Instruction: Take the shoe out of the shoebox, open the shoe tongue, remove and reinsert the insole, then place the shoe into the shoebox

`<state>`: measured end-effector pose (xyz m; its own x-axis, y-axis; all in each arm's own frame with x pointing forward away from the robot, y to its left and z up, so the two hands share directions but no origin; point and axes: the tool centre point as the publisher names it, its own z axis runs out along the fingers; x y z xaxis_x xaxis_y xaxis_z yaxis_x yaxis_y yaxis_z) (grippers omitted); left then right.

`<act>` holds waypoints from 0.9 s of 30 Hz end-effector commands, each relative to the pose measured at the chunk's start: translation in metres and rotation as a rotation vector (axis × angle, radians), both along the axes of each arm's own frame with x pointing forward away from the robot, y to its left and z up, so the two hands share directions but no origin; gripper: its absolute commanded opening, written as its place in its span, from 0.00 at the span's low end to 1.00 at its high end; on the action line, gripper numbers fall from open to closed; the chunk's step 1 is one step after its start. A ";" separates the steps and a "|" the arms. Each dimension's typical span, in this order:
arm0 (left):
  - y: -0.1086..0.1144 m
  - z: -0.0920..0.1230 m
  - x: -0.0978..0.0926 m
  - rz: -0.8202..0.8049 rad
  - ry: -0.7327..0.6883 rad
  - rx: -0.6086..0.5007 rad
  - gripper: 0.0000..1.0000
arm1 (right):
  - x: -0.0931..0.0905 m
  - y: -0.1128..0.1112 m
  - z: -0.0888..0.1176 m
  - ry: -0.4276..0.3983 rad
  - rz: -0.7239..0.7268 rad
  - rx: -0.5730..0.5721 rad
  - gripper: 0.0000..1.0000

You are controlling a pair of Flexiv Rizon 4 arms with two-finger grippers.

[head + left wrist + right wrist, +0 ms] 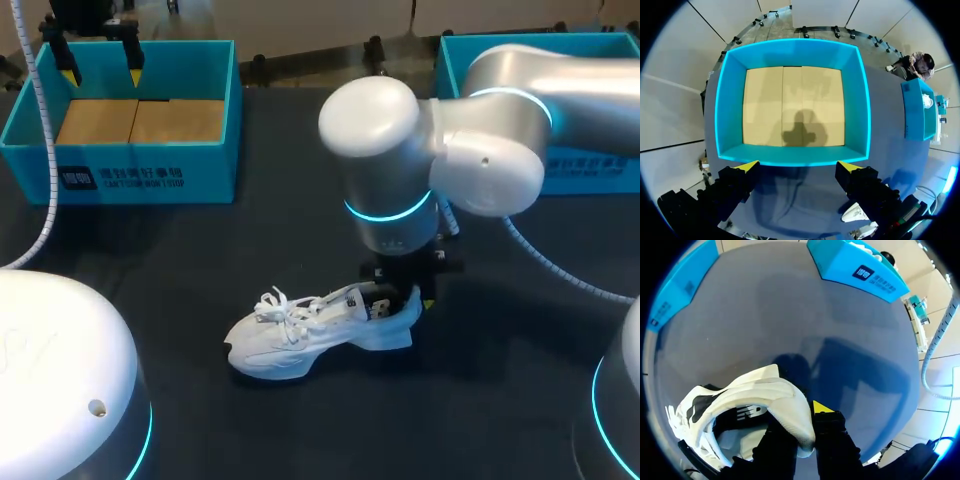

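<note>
Steady the shoe (300, 335) at the table's (500, 390) middle, heel pinched in right gripper (802, 422). Bring left gripper (797, 166), spread above the far-left corner box (150, 185), to the tongue (340, 300).

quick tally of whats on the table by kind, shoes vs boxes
white shoe: 1
teal shoeboxes: 2, one at the left, one at the right
total: 3
</note>
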<state>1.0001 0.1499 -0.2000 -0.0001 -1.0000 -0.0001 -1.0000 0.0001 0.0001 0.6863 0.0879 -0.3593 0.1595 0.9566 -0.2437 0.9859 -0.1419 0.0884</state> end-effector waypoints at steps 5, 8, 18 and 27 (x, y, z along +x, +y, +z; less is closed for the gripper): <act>0.000 0.000 0.000 0.000 0.000 0.000 1.00 | -0.003 -0.002 0.001 -0.028 -0.014 -0.002 0.00; 0.000 0.000 0.000 0.000 0.000 0.000 1.00 | -0.002 -0.003 -0.001 -0.031 -0.009 -0.004 0.00; 0.000 0.000 0.000 0.000 0.000 0.000 1.00 | -0.001 0.000 -0.006 -0.003 -0.029 -0.034 0.00; 0.000 0.000 0.000 0.000 0.000 0.000 1.00 | 0.001 0.003 -0.009 0.028 -0.033 -0.064 0.25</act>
